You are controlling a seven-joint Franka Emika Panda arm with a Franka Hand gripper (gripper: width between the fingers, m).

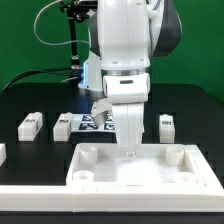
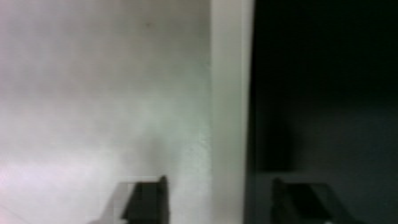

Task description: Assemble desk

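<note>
The white desk tabletop (image 1: 135, 172) lies flat at the front of the black table, rim up, with round sockets (image 1: 86, 154) at its corners. My gripper (image 1: 130, 150) points straight down at the middle of the tabletop's far rim. In the wrist view the raised rim (image 2: 231, 90) runs between my two dark fingertips (image 2: 146, 200), with a gap on each side, so the gripper (image 2: 222, 203) is open and astride the rim. The tabletop's inner face (image 2: 98, 100) fills one side. Three white legs (image 1: 30, 124), (image 1: 62, 127), (image 1: 167, 125) lie loose behind the tabletop.
The marker board (image 1: 92, 122) lies behind the gripper, partly hidden by the arm. Another white part (image 1: 2, 152) shows at the exterior view's left edge. A long white border rail (image 1: 40, 190) runs along the front. Bare black table (image 2: 329, 90) lies beyond the rim.
</note>
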